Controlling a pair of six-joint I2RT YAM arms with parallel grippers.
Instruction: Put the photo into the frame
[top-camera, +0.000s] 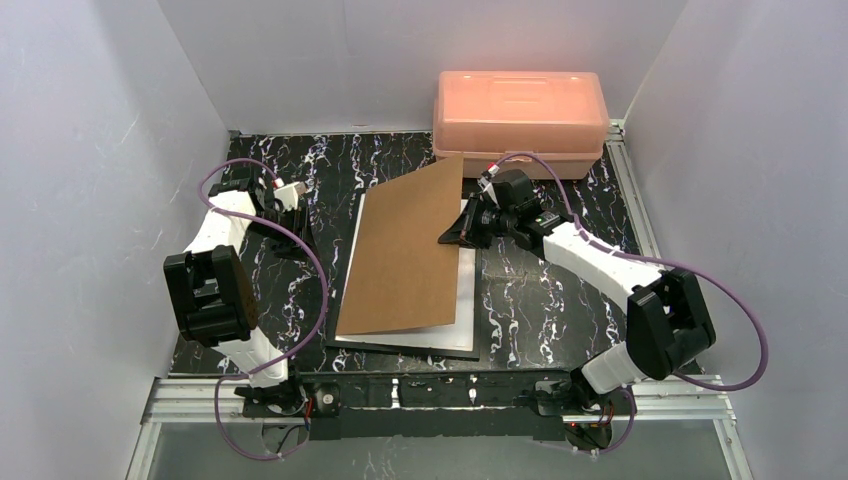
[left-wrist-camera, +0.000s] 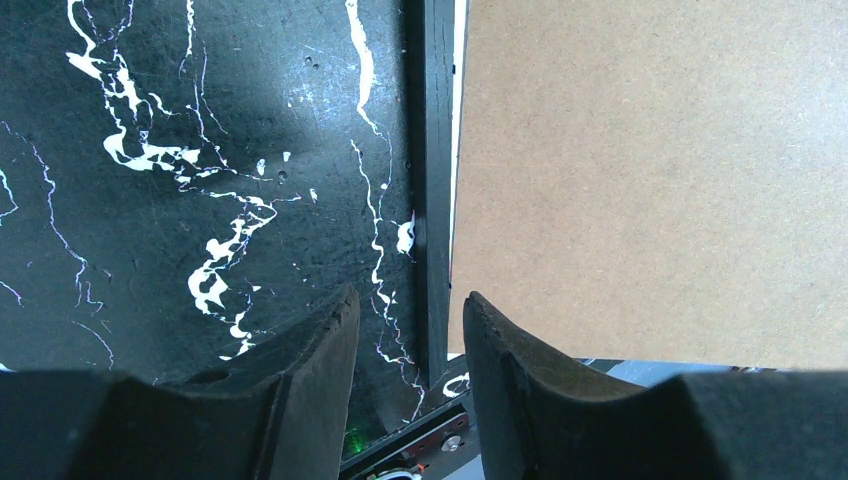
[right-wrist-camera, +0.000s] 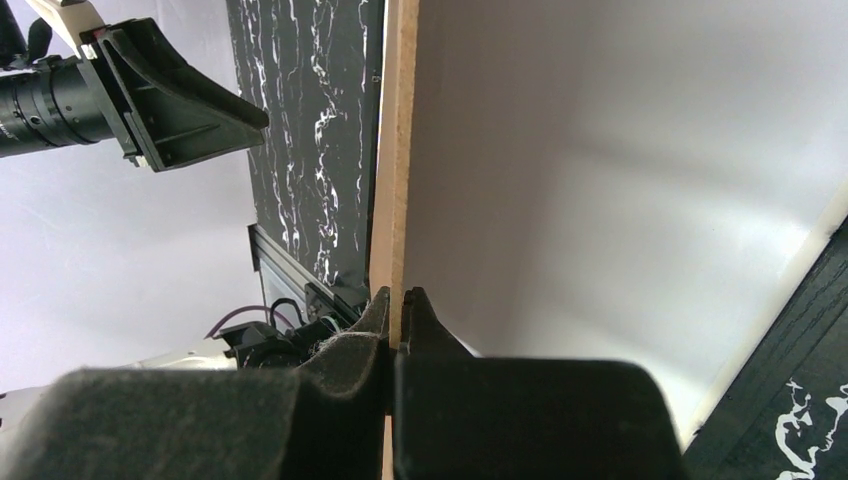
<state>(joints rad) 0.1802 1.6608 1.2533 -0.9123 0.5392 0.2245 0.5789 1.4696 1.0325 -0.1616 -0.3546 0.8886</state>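
**Board pinched on edge, photo showing only white beneath it**

My right pincer (right-wrist-camera: 397, 300) was clamped shut on the thin edge of the brown backing board (top-camera: 405, 250), gripping it at the board's 3 o'clock side in the top view. The board sat tilted. That gripped side was raised, and its 9 o'clock edge was low, just beside the rail of the frame (left-wrist-camera: 436, 150).

The photo (top-camera: 466, 300) lay flat inside the frame, under the board. I could see only a plain white strip of it at 3 o'clock and another at 6 o'clock. From the right wrist it was a wide blank white sheet with no print that I could make out. The board covered most of the frame, leaving the white strips and the thin black rails at 9, 6 and 3 o'clock. I could not see whether the board's low edge rested on the photo or on the rail.

My left pincer (left-wrist-camera: 408, 310) had its jaws apart with nothing between them. It hung over the dark marbled desk (top-camera: 540, 300) at 9 o'clock of the frame. The bottom of its wrist view cut off the finger bases, and the frame's near corner showed through the gap.

A pink plastic box (top-camera: 520, 110) stood at 12 o'clock by the back wall. The board's far corner overlapped it in the top view, and I could not tell whether they touched.
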